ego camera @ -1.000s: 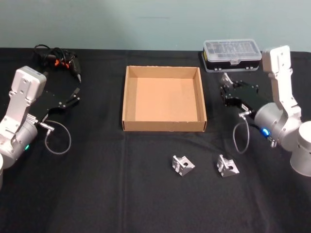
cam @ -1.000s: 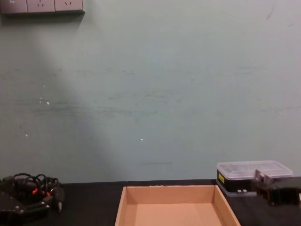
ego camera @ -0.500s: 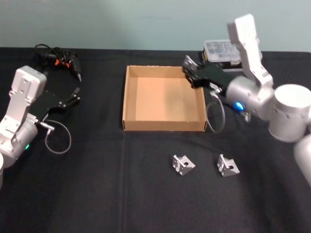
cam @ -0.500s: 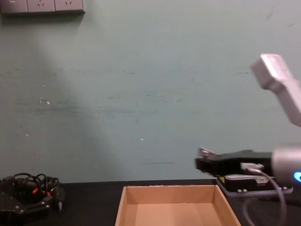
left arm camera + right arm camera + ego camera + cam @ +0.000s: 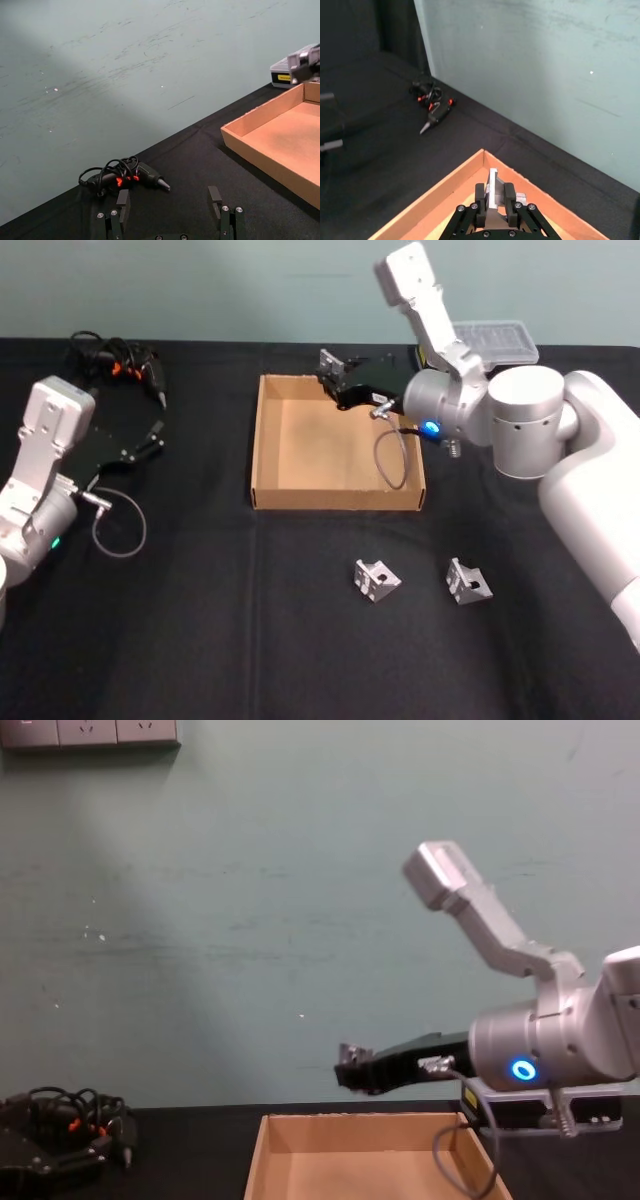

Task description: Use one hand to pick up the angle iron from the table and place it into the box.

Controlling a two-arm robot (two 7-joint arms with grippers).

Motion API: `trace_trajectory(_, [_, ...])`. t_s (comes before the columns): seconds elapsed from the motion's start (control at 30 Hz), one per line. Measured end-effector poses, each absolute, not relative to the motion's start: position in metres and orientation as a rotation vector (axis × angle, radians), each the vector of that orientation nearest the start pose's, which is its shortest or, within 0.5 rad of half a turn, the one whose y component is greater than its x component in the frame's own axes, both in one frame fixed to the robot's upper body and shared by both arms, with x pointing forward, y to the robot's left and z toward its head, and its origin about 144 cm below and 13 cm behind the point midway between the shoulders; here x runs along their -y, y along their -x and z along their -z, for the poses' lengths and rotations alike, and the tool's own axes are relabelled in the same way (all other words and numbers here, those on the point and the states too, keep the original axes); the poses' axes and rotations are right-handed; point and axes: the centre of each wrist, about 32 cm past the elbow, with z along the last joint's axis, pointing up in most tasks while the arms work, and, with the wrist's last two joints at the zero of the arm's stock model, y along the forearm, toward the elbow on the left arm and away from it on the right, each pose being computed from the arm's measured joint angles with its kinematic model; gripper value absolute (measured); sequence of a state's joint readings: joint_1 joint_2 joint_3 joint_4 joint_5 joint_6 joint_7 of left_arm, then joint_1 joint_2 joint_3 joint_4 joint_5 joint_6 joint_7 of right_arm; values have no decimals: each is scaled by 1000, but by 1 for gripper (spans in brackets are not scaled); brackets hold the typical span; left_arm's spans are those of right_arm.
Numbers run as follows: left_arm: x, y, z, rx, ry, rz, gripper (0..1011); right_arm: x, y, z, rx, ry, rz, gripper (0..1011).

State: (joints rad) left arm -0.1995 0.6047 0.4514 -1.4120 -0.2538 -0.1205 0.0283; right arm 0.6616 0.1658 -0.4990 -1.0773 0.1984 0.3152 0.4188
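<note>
Carrying hand: black two-fingered right hand [image 5: 335, 373] on a silver-grey arm, stretched out to the left over the far side of the box; fingers closed down to the thickness of the metal pinched between them.
Load: small silver-grey metal angle iron [image 5: 493, 187], gripped by one flat plate and standing up past the fingertips; off the surface, in the air above the box near its far wall. Taken by the flat plate, probably, to stop it twisting in the grip.
Box: wide, shallow tan cardboard box [image 5: 335, 500] at the middle of the flat black matte surface [image 5: 200, 620], open on top, floor bare; low walls, easy to pass over.
Height: well above the rim in the chest view, likely for clearance over the cardboard wall before any lowering.
Waiting pieces: two further angle irons [image 5: 376, 580] [image 5: 467, 582] of the same silver metal, on the surface just nearer than the box and right of centre, apart from each other, within the right arm's side.
Left hand: black left hand [image 5: 169, 205] parked low at the left, fingers spread wide with nothing between them; out of the way, fitting a one-handed job.
Bystanders: black plastic case [image 5: 495, 338] with a clear lid at far right behind the arm; black corded tool [image 5: 120, 360] with orange marks at far left; both clear of the box.
Stage: carry nearly complete by the look of it; lowering and release not yet done.
</note>
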Motion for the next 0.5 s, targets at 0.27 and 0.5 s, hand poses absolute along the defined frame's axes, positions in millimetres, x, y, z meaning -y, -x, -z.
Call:
trace_trajectory(0.27, [-310, -489, -1140, 285, -304, -1248, 1011, 157, -622, -1213, -53, 423, 841, 238])
trace_trajectory(0.5, [-310, -489, -1140, 285, -305, -1248, 1011, 149, -628, -1204, -57, 479, 854, 238])
